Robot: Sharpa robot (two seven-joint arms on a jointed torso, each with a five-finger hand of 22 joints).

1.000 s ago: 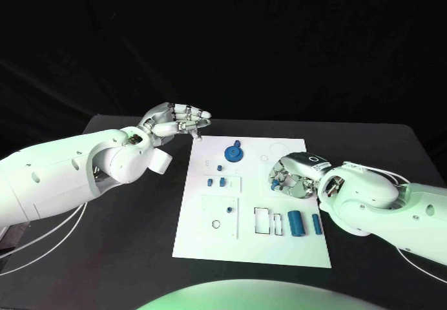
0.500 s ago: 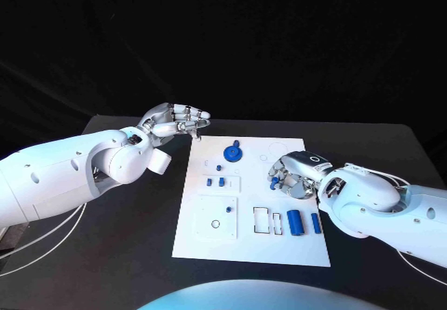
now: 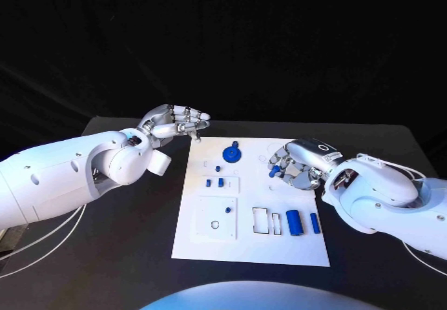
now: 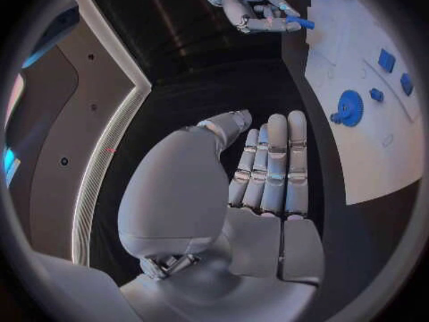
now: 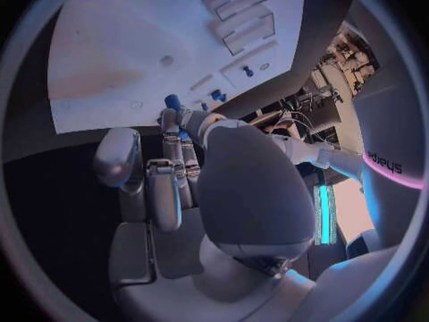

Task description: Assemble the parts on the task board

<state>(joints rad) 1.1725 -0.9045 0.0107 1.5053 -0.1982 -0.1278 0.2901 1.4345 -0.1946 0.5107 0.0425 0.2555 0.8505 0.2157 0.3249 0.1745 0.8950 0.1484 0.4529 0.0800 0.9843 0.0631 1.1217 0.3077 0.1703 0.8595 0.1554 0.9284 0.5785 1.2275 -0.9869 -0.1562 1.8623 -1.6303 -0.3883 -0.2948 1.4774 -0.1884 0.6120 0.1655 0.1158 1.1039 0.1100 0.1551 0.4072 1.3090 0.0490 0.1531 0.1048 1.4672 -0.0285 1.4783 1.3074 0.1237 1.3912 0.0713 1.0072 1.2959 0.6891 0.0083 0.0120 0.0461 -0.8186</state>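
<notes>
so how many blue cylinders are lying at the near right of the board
2: a thick blue cylinder and a thinner one just right of it, side by side. Others may hide under the right hand.

Right wrist view. You see the right hand [image 5: 183, 193] with its fingers extended toward the white task board [image 5: 116, 57]. A small blue part [image 5: 172, 101] sits at the fingertips [image 5: 170, 118], pinched there. On the board you can make out rectangular recesses [image 5: 239, 18] and two small blue pegs [image 5: 215, 94].
</notes>
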